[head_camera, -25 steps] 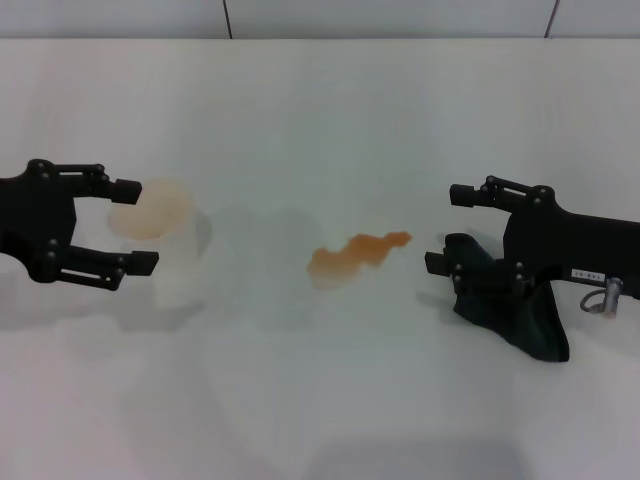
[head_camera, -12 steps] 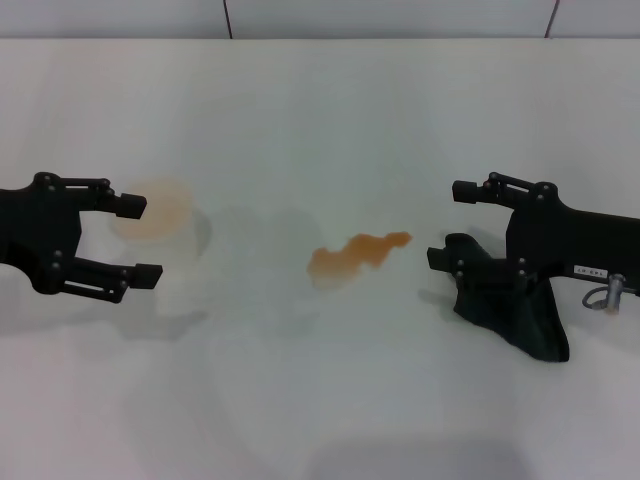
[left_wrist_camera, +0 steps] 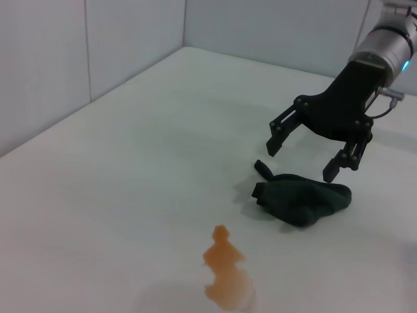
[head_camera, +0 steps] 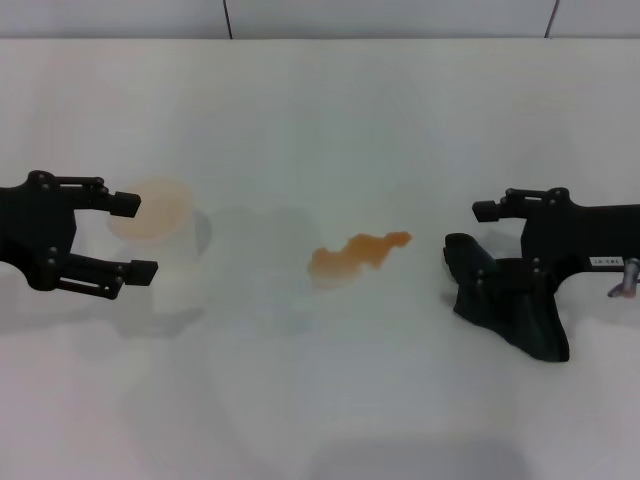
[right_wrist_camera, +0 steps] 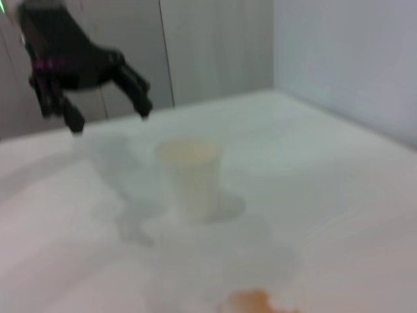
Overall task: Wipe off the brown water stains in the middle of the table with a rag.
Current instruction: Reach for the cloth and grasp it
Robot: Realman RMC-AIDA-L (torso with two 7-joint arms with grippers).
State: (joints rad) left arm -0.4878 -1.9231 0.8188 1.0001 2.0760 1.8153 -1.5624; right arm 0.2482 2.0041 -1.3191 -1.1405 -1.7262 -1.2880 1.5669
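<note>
The brown water stains [head_camera: 355, 253] lie in the middle of the white worktop [head_camera: 330, 110], a wavy orange streak w/ a paler, wider end toward the left edge. The rag [head_camera: 510, 305], a dark crumpled lump, lies on the worktop near the right edge, well apart from the stains. The right gripper [head_camera: 470, 227] hovers just above the rag; its jaws are apart, one finger over the rag's far side, the other low at the rag, and nothing is clamped. In the left wrist view the fingers stand clear above the cloth. The left gripper [head_camera: 135, 235] is near the left edge, jaws apart, just beside a translucent cup [head_camera: 155, 225] w/ an orange tint, not holding it. The cup stands upright betw. the left gripper and the stains.
</note>
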